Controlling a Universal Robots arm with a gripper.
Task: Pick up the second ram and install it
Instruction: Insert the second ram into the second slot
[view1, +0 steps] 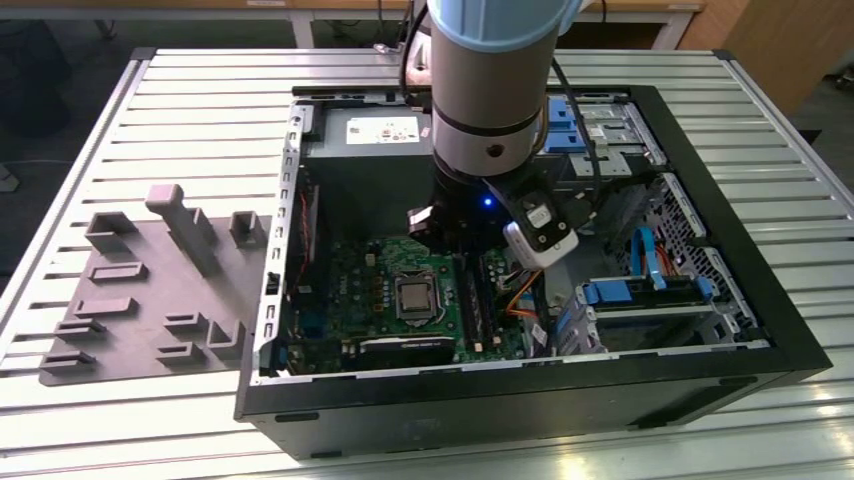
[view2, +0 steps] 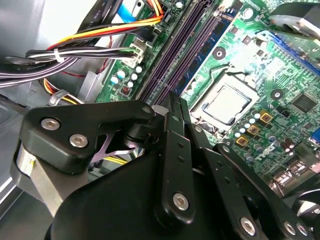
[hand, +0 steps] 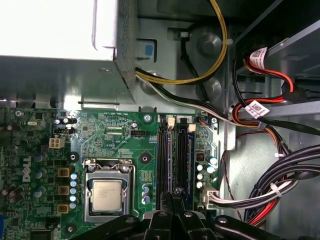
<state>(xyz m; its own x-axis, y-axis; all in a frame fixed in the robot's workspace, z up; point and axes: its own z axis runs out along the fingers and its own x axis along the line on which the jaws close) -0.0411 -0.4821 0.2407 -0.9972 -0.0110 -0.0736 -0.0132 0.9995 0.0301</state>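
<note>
Low in the first wrist view's centre, the hand (hand: 173, 200) stands over the motherboard (hand: 120, 135) slots, fingers nearly together; the second ram (hand: 183, 160) sits slotted just beyond them.

The table (view1: 107, 130) is pale ribbed metal. The computer case (view1: 534, 410) is matt black, bare grey metal inside. The motherboard (hand: 115, 132) is shiny green, and its chip (hand: 106, 195) has a smooth silver metal lid. The gripper (view2: 172, 107) is matt black with shiny screws.
</note>
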